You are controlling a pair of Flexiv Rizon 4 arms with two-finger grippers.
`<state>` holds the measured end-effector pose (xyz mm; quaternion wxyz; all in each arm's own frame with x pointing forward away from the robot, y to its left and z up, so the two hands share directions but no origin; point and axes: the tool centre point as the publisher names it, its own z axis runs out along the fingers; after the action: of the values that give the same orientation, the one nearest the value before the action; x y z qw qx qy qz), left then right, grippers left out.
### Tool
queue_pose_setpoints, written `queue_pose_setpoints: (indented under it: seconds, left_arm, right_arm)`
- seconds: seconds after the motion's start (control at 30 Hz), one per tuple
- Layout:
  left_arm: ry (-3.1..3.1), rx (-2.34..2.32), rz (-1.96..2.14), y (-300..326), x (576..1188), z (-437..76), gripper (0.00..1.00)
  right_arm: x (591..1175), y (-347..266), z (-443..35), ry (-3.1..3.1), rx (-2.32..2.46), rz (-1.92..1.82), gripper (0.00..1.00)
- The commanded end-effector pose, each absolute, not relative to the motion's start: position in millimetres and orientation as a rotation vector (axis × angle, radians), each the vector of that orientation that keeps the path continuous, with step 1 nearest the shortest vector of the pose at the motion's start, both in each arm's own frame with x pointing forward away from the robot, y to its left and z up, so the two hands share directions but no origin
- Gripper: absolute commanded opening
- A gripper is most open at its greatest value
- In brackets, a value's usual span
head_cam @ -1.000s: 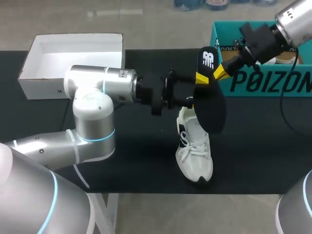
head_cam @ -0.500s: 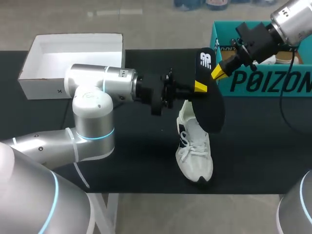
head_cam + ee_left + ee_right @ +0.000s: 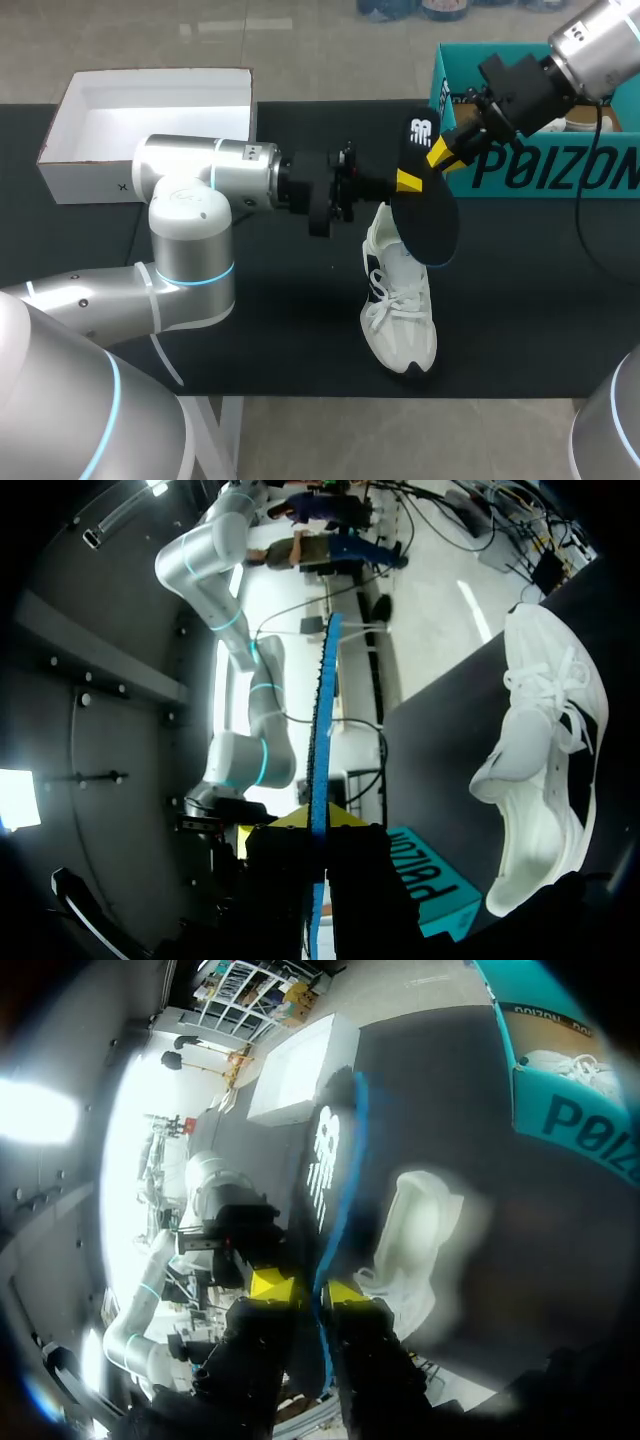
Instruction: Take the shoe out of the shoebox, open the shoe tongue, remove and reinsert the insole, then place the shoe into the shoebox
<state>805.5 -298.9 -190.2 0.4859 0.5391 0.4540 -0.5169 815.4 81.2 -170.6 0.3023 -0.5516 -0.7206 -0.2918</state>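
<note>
You've got the left gripper [image 3: 408, 181] and right gripper [image 3: 439, 152] both pinching the insole [image 3: 428, 218]. It looks light and floppy, so grab near the heel.

Head view: insole [image 3: 428, 205] covers shoe's [image 3: 400, 310] heel end and opening from you. Teal shoebox [image 3: 545, 178] at bench's far right corner cut off by picture edge; right arm [image 3: 590, 40] hides part of its inside. Left wrist view gives you insole edge-on only, faces unseen; left hand [image 3: 316, 822] tips in plain view on both sides of it. Right wrist view: shoe blurred, laces unreadable.
</note>
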Motion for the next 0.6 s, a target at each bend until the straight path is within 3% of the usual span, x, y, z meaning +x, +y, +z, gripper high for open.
queue_pose_setpoints:
  seconds: [0.03, 0.6]
  left_arm:
    - [1.113, 1.309, -1.253, -295, 806, -191, 0.00]
    - [1.139, 1.336, -1.235, -281, 820, -195, 0.00]
  right_arm:
    - [808, 77, -168, -1.910, -1.507, -0.792, 1.00]
    - [765, 42, -102, -2.166, -1.567, -0.905, 1.00]
